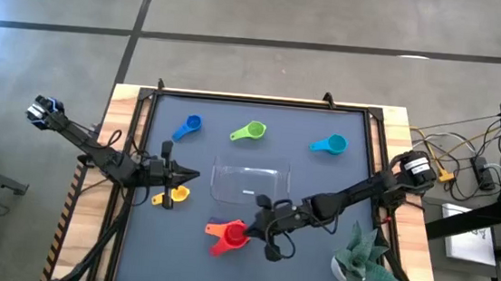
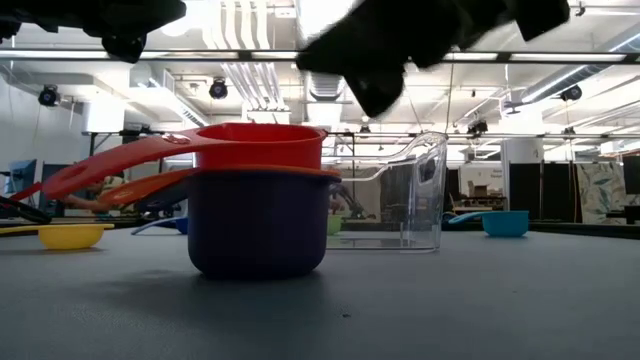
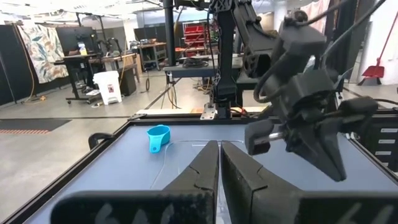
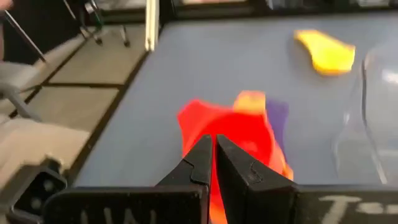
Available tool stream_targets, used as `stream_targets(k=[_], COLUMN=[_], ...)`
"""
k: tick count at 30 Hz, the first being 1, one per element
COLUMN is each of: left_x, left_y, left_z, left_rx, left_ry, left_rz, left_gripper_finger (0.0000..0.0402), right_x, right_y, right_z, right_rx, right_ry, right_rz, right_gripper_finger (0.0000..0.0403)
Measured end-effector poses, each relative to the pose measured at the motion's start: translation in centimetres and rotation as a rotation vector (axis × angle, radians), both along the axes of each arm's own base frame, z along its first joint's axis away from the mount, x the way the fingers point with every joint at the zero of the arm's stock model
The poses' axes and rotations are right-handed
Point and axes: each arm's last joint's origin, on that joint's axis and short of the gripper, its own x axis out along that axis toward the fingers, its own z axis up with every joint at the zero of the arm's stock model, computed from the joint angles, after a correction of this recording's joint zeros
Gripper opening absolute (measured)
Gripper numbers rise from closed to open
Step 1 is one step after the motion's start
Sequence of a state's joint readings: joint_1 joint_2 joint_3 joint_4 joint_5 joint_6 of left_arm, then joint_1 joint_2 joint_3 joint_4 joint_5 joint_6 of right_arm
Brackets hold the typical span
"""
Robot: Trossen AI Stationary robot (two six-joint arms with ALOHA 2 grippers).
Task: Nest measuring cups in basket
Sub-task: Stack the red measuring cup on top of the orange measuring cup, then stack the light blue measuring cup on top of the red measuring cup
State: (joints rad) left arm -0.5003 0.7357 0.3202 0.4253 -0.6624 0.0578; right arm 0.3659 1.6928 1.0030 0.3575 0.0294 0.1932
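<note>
- High view: the clear basket [image 1: 248, 184] is seen in the middle of the tabletop [image 1: 338, 185], and no cup can be made out inside it. A stack with the red cup [image 1: 227, 234] on top lies just in front of the basket, outside it. The right gripper [image 1: 266, 226] hangs just beside that stack. The dark blue cup [image 1: 187, 127], green cup [image 1: 251, 131] and light blue cup [image 1: 330, 146] are spread well apart along the far side; the yellow cup [image 1: 176, 192] lies by the left gripper [image 1: 171, 177]. Were the stack gripped off-centre, it could be tipped or slid away.
- Low view: the red cup [image 2: 262, 146] is shown sitting in an orange cup [image 2: 150, 186], both nested in the purple cup [image 2: 257, 222]. The upper handles jut far to one side, so a lift by one rim could pull the cups apart. The basket [image 2: 405, 190] stands behind, seemingly empty.
- Left wrist view: the left fingers [image 3: 200, 175] are seen nearly together, nothing between them. They point level, well above the basket, and would pass over it if this arm is advanced.
- Right wrist view: the right fingers [image 4: 200, 163] are nearly closed, nothing held, directly above the red cup [image 4: 233, 135]. In that state the rim cannot be straddled; a descent would likely press or shove the stack.
</note>
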Motion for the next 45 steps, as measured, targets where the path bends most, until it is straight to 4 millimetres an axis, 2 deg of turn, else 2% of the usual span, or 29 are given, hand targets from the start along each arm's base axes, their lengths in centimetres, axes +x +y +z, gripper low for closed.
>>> stream_targets(k=[4, 13, 19, 24, 30, 37, 40, 45], left_x=[0.0, 0.0, 0.0, 0.0, 0.0, 0.0, 0.0, 0.0], left_y=[0.0, 0.0, 0.0, 0.0, 0.0, 0.0, 0.0, 0.0], left_z=[0.0, 0.0, 0.0, 0.0, 0.0, 0.0, 0.0, -0.1], left_rx=[0.006, 0.007, 0.009, 0.008, 0.008, 0.009, 0.009, 0.005], left_ry=[0.003, 0.004, 0.004, 0.004, 0.004, 0.004, 0.004, 0.004], left_rz=[0.0, 0.001, 0.001, 0.001, 0.001, 0.001, 0.0, 0.001], left_gripper_finger=[0.0, 0.0, 0.0, 0.0, 0.0, 0.0, 0.0, 0.0], right_x=[0.6, 1.4, 1.5, 0.8, -2.2, -7.2, -9.0, -11.1], right_y=[-0.2, -1.0, -0.9, -1.2, -2.9, -6.7, -9.0, -12.9], right_z=[-0.4, -3.2, -2.7, -0.2, 3.9, 8.2, 9.0, 9.0], right_rx=[-0.034, -0.019, -0.012, -0.02, -0.161, -0.239, -0.235, -0.254], right_ry=[0.003, 0.094, 0.078, 0.028, 0.076, 0.173, 0.246, 0.376], right_rz=[-0.041, -0.1, -0.095, -0.089, -0.255, -0.519, -0.616, -0.763], right_gripper_finger=[0.0009, 0.0009, 0.0009, 0.0009, 0.0008, 0.0008, 0.0008, 0.0008])
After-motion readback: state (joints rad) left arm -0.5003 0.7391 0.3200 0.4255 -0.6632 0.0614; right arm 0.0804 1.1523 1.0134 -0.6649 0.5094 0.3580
